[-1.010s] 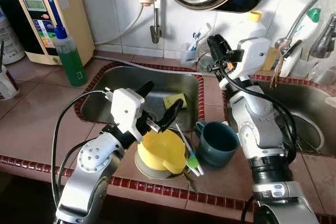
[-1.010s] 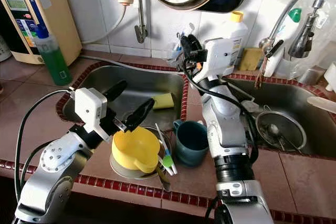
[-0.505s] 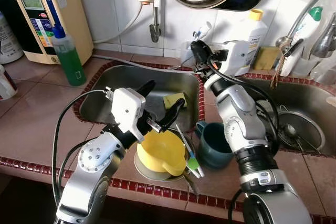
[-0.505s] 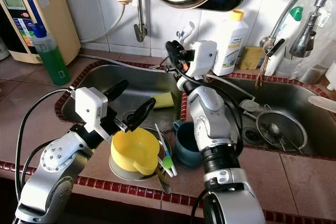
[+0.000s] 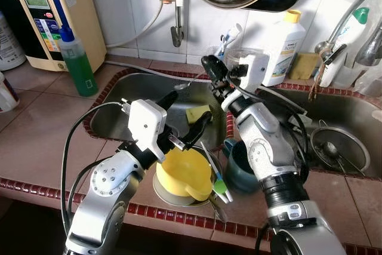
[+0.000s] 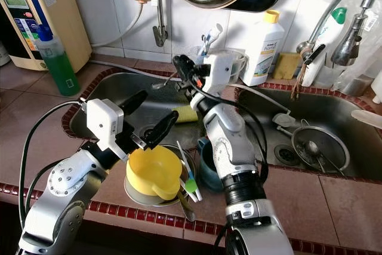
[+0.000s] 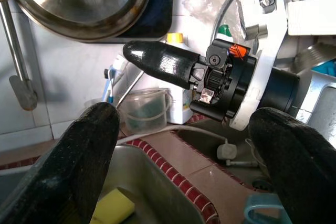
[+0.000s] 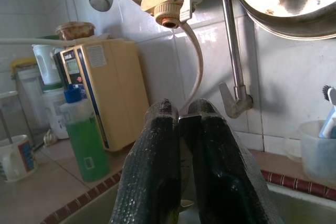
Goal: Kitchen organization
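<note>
Head view: I see both grippers over the left sink (image 5: 119, 117)
Left gripper (image 5: 182, 117): fingers spread, holding nothing
Yellow cup (image 5: 184, 171): just below it, in a metal bowl (image 5: 162, 188)
Right gripper (image 5: 210, 70): fingers pressed together; they pinch what looks like a spoon
Sponge (image 5: 197, 113): below it

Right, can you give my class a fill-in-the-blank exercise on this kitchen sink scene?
The left pincer is open above the ____ cup. The right pincer, over the left sink, is ____ on what looks like a spoon. The bottle beside the water purifier holds ____ liquid.
Missing words: yellow; shut; green.
</note>
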Available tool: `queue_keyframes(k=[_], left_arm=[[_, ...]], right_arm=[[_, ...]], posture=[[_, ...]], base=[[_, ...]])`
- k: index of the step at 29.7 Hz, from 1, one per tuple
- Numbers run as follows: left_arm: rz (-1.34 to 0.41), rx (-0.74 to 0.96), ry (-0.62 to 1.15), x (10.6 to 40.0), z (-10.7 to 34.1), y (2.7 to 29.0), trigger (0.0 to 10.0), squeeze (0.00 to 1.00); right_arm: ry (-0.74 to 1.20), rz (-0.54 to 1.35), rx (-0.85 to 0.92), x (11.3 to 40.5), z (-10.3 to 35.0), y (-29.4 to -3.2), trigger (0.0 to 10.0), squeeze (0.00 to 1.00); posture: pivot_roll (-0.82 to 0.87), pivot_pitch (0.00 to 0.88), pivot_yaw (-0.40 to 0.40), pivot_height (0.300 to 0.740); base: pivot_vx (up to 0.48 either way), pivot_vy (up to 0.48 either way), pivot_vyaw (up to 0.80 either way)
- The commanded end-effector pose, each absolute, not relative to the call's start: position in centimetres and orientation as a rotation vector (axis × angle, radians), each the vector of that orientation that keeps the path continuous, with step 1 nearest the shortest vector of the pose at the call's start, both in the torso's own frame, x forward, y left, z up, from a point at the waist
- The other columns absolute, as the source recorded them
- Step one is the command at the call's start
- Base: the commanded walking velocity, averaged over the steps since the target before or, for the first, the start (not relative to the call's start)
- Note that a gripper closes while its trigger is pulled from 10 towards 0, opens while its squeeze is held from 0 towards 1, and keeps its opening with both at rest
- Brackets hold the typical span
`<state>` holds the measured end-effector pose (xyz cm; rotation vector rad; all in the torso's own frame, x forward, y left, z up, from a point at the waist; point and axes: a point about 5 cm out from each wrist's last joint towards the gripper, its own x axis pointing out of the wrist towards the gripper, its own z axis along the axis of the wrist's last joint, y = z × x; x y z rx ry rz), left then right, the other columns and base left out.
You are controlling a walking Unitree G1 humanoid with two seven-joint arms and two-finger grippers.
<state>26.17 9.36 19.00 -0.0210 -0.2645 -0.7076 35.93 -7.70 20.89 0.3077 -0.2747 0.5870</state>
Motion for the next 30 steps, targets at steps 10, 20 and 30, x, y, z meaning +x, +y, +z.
queue_keyframes(k=[10,20,30], left_arm=[[-0.716,-0.015,-0.282,26.01,19.58,9.36,10.0,0.0],[-0.721,-0.02,-0.282,26.01,19.63,9.26,10.0,0.0],[-0.725,-0.022,-0.282,26.01,19.64,9.14,10.0,0.0]], right_arm=[[-0.225,0.545,0.479,35.85,20.92,-8.72,10.0,0.0],[-0.202,0.54,0.518,35.71,20.79,-8.77,10.0,1.0],[-0.202,0.537,0.522,35.78,20.97,-8.92,10.0,1.0]], posture=[[-0.16,0.0,0.006,0.74],[-0.16,0.0,0.009,0.74],[-0.16,0.0,0.011,0.74]], base=[[0.0,0.0,0.0],[0.0,0.0,0.0],[0.0,0.0,0.0]])
